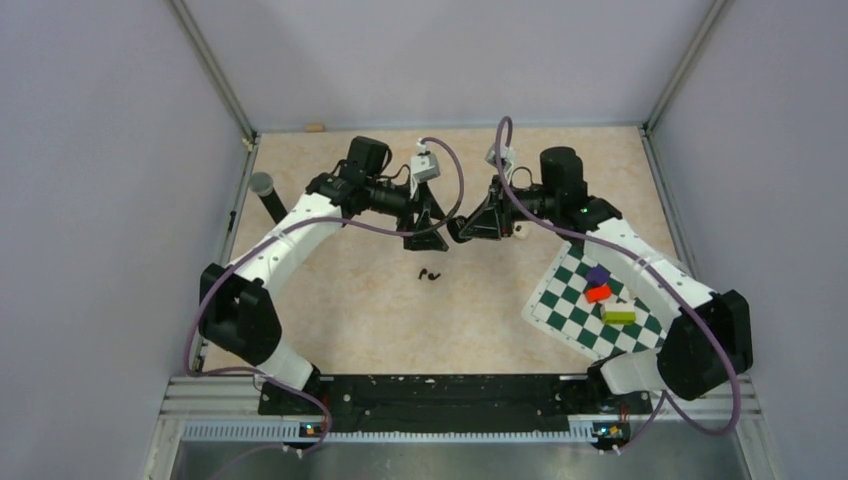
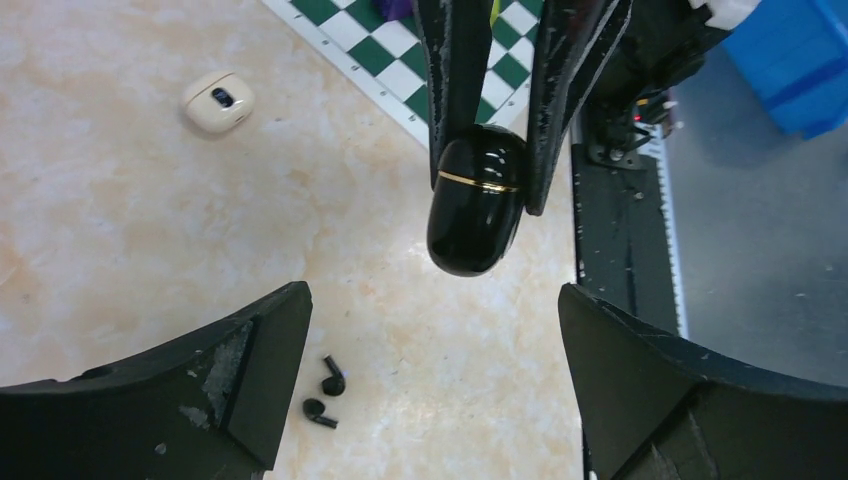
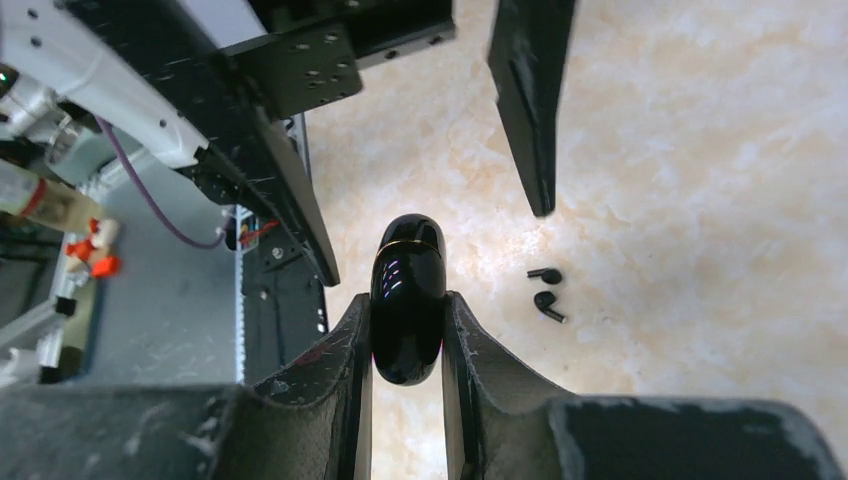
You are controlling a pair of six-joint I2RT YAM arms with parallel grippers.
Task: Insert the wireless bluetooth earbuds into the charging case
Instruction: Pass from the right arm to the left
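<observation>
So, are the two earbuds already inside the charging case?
No, both earbuds lie on the table, outside the charging case.

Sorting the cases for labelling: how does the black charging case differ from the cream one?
The black charging case is glossy with a gold seam; the cream case has a dark oval mark. The black one is gripped by the right hand; the cream one lies free on the table. Both are rounded pebbles.

We record: on the beige table [image 1: 350, 300], a green-and-white checkered mat [image 1: 570, 315] bearing a purple block [image 1: 598, 274], a red block [image 1: 598, 293] and a yellow-green block [image 1: 619, 316]; a cream pebble-shaped case [image 2: 218, 101] near the mat's edge; a blue bin [image 2: 800, 60] past the table's near edge.
</observation>
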